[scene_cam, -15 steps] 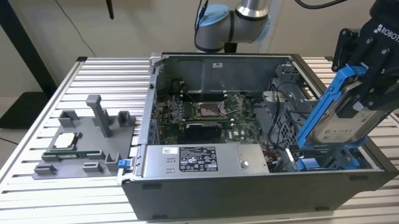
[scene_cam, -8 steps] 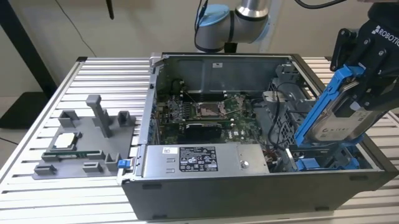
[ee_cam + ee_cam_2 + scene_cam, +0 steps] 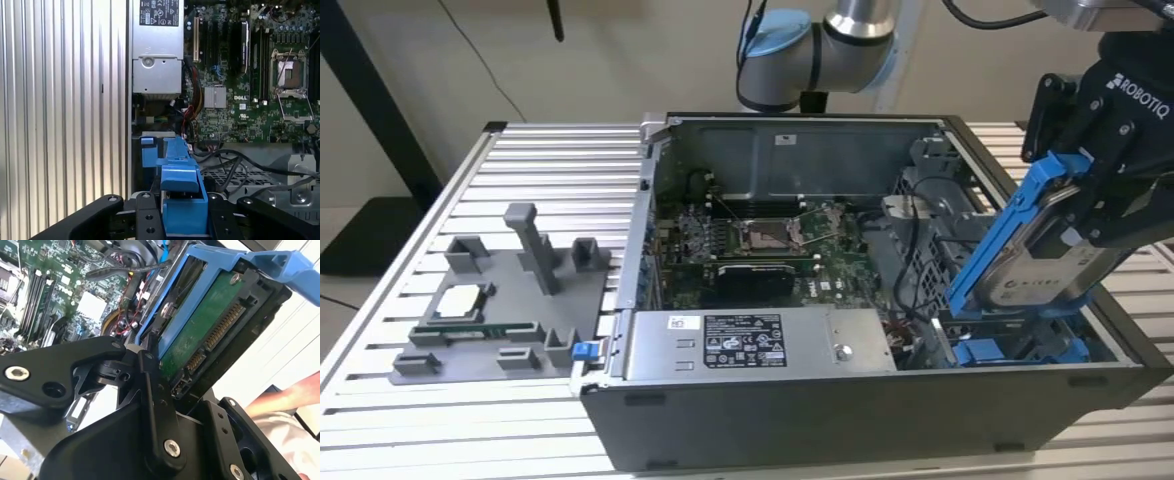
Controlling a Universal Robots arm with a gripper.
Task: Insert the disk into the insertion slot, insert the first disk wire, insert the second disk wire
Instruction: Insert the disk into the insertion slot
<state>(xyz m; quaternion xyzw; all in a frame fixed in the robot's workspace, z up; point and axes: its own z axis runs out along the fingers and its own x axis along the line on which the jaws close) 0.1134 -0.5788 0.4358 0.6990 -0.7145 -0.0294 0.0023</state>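
Ribbed tabletop (image 3: 400,420), open computer case (image 3: 854,425) on it. End effector (image 3: 1101,205) clamped on disk (image 3: 1041,272); long axis steeply tilted, lower end over insertion slot (image 3: 1014,352) just below.

Jaws clamp disk (image 3: 205,335) (green board side showing, blue carrier (image 3: 260,262)); motherboard (image 3: 55,295) behind; person's arm (image 3: 285,395) nearby.

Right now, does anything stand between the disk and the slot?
Nothing visible does. The gripper holds the disk tilted, its lower end just above the slot. Black cables lie beside the slot.
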